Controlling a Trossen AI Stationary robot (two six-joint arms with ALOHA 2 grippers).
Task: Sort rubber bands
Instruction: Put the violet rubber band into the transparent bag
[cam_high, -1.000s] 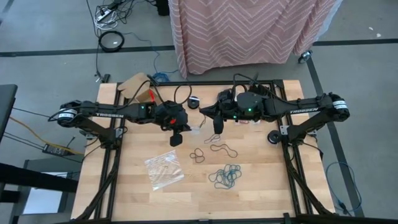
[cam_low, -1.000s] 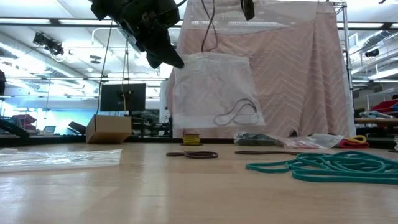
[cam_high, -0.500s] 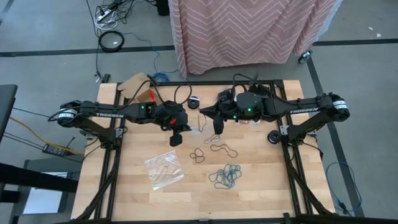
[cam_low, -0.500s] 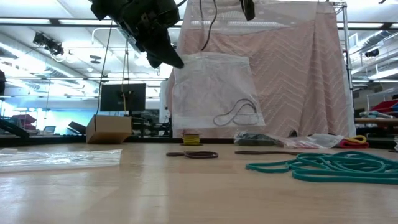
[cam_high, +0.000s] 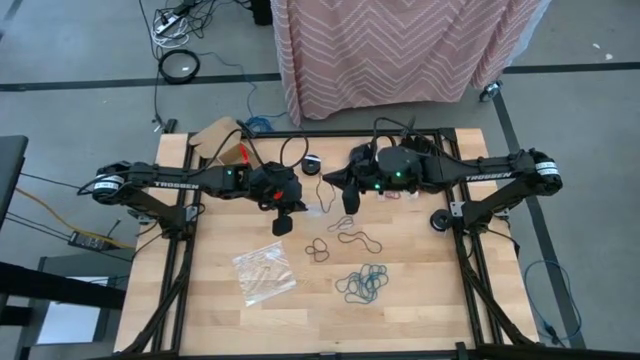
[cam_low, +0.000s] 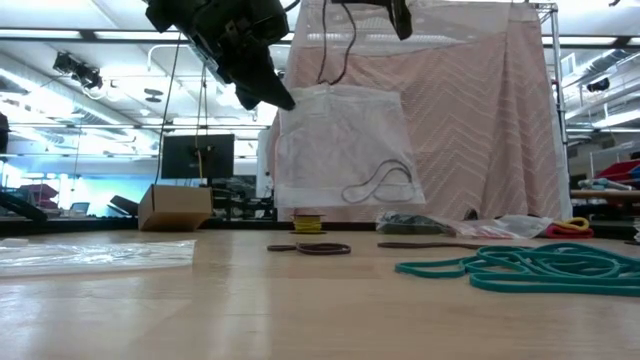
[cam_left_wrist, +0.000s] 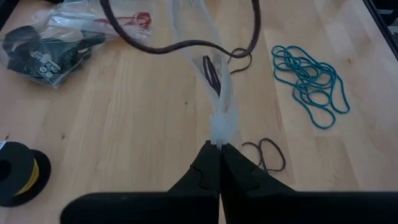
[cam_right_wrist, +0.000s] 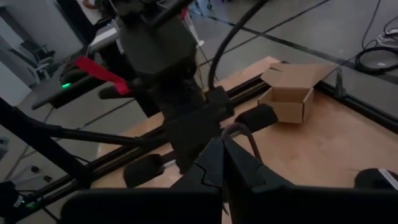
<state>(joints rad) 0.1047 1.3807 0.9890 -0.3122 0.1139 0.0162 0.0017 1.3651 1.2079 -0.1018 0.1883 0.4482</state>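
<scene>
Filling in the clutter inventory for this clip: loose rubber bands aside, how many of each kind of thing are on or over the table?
Clear plastic bags: 4 (hanging bag in the left gripper, flat bag, bag of black bands, bag of red bands)
Cardboard box: 1
Black round discs: 2
Total: 7

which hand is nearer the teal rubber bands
Left. The left hand hangs above the table behind the teal rubber bands; the right hand is higher up and farther back.
</scene>
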